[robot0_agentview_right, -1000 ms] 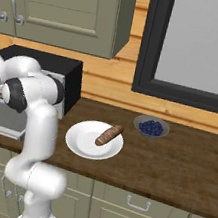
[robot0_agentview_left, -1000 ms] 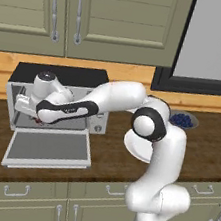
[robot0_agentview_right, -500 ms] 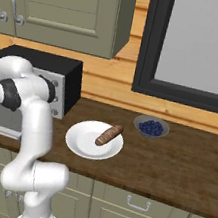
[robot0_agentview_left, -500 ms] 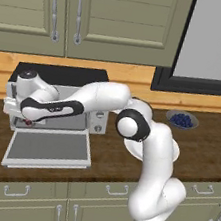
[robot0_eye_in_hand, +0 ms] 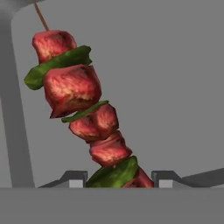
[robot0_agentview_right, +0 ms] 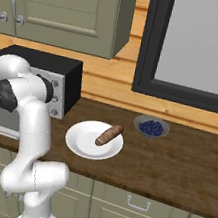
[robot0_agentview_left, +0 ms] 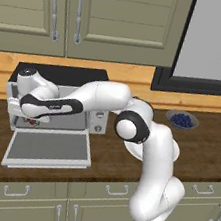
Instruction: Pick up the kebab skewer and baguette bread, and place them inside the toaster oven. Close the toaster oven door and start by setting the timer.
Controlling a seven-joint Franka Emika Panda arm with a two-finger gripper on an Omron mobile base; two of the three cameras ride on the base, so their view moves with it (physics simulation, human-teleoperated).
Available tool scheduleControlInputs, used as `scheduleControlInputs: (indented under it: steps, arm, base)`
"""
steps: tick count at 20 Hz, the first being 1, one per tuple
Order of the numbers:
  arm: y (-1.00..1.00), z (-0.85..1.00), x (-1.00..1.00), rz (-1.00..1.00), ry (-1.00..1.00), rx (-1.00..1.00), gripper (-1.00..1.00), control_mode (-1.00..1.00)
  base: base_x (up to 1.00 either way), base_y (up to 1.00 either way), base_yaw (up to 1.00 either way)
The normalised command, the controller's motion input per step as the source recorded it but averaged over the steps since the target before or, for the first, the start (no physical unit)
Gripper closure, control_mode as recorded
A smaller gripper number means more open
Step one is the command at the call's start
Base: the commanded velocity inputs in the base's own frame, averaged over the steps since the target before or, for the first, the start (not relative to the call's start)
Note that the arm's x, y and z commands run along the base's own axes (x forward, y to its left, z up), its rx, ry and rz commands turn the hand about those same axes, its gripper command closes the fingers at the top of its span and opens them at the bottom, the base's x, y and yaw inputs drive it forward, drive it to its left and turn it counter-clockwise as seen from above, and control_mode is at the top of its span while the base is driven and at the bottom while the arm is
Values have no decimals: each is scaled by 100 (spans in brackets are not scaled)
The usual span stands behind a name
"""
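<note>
The kebab skewer (robot0_eye_in_hand: 83, 109), red meat chunks with green pieces on a thin stick, runs up from between my fingertips (robot0_eye_in_hand: 75, 177) against the grey inside of the toaster oven. My gripper (robot0_eye_in_hand: 118, 178) is shut on its lower end. In the left base view the gripper (robot0_agentview_left: 23, 114) sits at the left of the toaster oven's (robot0_agentview_left: 62, 74) mouth, above the toaster oven door (robot0_agentview_left: 48, 146), which lies dropped open. The baguette bread (robot0_agentview_right: 109, 135) rests on a white plate (robot0_agentview_right: 82, 144), right of the oven.
A bowl of blueberries (robot0_agentview_right: 151, 127) stands at the back right of the wooden counter (robot0_agentview_right: 182, 164). Round knobs (robot0_agentview_left: 100, 116) sit on the oven's right panel. Wall cabinets (robot0_agentview_left: 63, 9) hang above, and a dark-framed window (robot0_agentview_right: 203, 46) is behind.
The arm has swung left, carrying the hand and skewer from the oven's middle towards its left side. The baguette, plate and bowl have not moved.
</note>
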Motion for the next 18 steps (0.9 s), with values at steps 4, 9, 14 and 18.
scheduleControlInputs:
  steps: [4, 9, 14, 18]
  arm:
    - [-43, -2, 0, 0, 0, 0, 100, -100]
    - [-6, -39, 0, 0, 0, 0, -100, -100]
    - [-6, -14, 0, 0, 0, 0, -100, -100]
    - [-8, 0, -1, 0, 0, 0, -100, -100]
  base:
    - [0, 0, 0]
    - [0, 0, 0]
    - [0, 0, 0]
    - [0, 0, 0]
